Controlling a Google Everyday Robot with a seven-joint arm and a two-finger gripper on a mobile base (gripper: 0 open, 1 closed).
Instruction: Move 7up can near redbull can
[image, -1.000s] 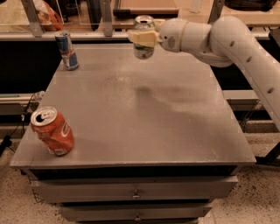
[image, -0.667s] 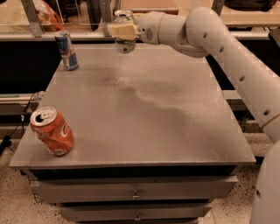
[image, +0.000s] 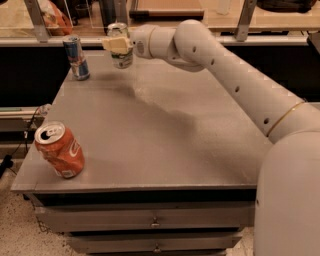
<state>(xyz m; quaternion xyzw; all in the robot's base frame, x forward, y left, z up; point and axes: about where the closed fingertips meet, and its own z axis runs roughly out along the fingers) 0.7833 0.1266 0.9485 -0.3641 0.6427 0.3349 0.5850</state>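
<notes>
Our gripper (image: 119, 46), fingers clamped on the 7up can (image: 122, 59) by the far edge of the table (image: 165, 130), near the redbull can (image: 76, 57); we judge overshoot toward it could topple that slim can.

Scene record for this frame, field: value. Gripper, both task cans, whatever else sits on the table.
gripper: over the table's far edge, shut on the 7up can
7up can: upright, held; just right of the redbull can in view, with a gap between them; clear of the table
redbull can: upright, far-left corner
orange-red can: near-left corner, upright
table: grey top
task state: 7up can near the redbull can, not yet released
</notes>
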